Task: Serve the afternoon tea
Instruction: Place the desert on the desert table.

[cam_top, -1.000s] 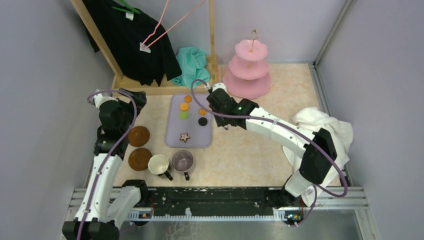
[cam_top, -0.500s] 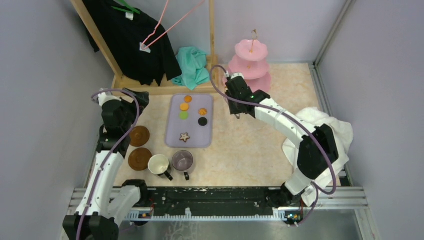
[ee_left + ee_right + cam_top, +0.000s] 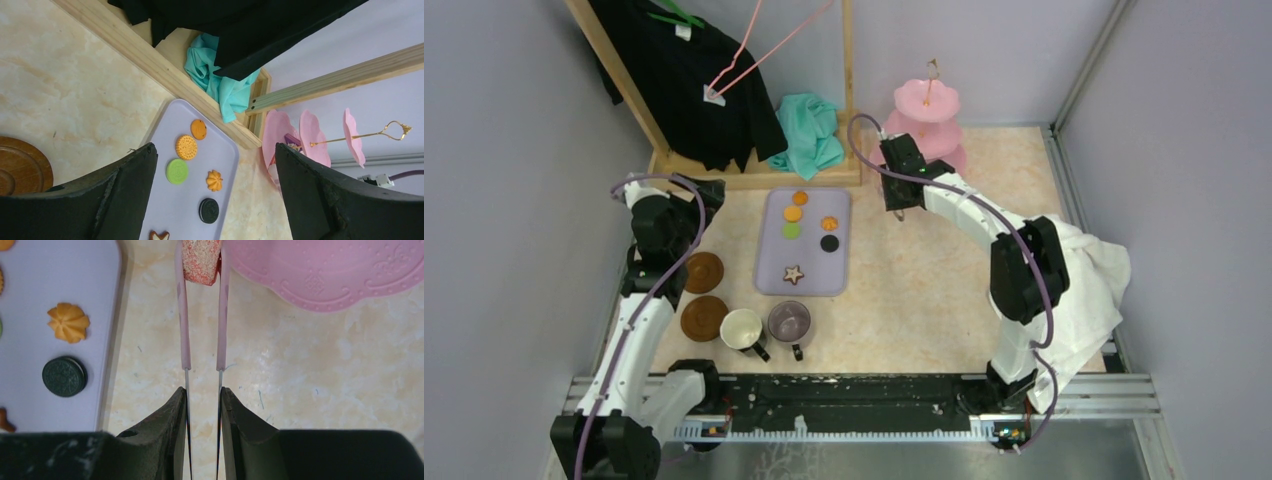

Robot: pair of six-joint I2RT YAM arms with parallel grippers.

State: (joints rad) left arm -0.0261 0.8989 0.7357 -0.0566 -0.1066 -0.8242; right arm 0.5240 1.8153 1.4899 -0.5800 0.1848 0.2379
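Note:
Several small sweets lie on a lilac tray (image 3: 769,272): orange rounds (image 3: 793,213), a green round (image 3: 792,230), a black round (image 3: 829,243) and a star cookie (image 3: 793,273). My right gripper (image 3: 204,392) is shut on pink-tipped tongs (image 3: 182,330). The tongs pinch a crumbly pink-red sweet (image 3: 201,262) at the rim of the pink three-tier stand (image 3: 330,275). My left gripper (image 3: 215,150) hangs open and empty above the table's left side, left of the tray. A cream mug (image 3: 741,327) and a greyish-purple mug (image 3: 789,320) stand beside two brown coasters (image 3: 703,294).
A wooden rack (image 3: 724,178) with black clothing and a teal cloth (image 3: 809,135) stands at the back left. A white towel (image 3: 1084,280) lies at the right edge under the right arm. Grey walls close in on both sides.
My right arm has swung from over the tray to the pink stand, carrying the tongs and sweet. The left arm has barely shifted and its jaws have narrowed slightly.

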